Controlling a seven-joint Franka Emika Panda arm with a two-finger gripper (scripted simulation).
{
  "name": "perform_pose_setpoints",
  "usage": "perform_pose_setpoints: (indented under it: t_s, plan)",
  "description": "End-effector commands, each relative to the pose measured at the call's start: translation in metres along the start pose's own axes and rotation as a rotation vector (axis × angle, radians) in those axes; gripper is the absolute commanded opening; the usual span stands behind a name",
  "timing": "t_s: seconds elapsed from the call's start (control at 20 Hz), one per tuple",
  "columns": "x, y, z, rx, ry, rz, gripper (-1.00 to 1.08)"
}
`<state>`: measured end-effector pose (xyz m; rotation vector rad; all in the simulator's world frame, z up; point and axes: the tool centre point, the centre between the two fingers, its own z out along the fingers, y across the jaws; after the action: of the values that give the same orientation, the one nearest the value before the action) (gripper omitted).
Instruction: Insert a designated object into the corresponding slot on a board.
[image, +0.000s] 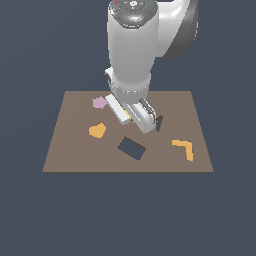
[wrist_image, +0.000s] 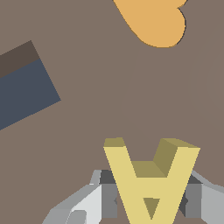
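My gripper (image: 134, 118) is shut on the pale-yellow A piece (wrist_image: 151, 183), with one grey finger (wrist_image: 83, 205) on each side of it. It hangs low over the middle of the brown board (image: 75, 155). In the exterior view the hand hides almost all of the A. A dark navy cutout (image: 159, 123), the slot, shows just to the exterior view's right of the hand, partly hidden by it. The slot is out of the wrist view.
On the board lie an orange heart-like blob (image: 97, 130) (wrist_image: 153, 22), a pink piece (image: 99, 103) and an orange L-shaped piece (image: 183, 148). A larger dark rectangular cutout (image: 132, 148) (wrist_image: 22, 92) sits near the board's front.
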<state>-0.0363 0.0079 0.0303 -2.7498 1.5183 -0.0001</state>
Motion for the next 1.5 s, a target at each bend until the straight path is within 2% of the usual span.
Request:
perform_pose_setpoints:
  t_s: [0.0, 0.3, 0.7, 1.35, 1.4, 1.45]
  plan:
    - [0.000, 0.000, 0.000, 0.000, 0.000, -0.002, -1.00]
    - [-0.014, -0.019, -0.003, 0.000, 0.000, -0.081, -1.00]
    - [-0.059, -0.064, -0.009, 0.000, 0.000, -0.293, -1.00]
    - [-0.066, -0.068, 0.000, 0.000, -0.001, -0.323, -1.00]
    - [-0.066, -0.068, 0.000, 0.000, -0.001, -0.323, 1.00]
    - [-0.066, -0.068, 0.000, 0.000, -0.001, -0.323, 1.00]
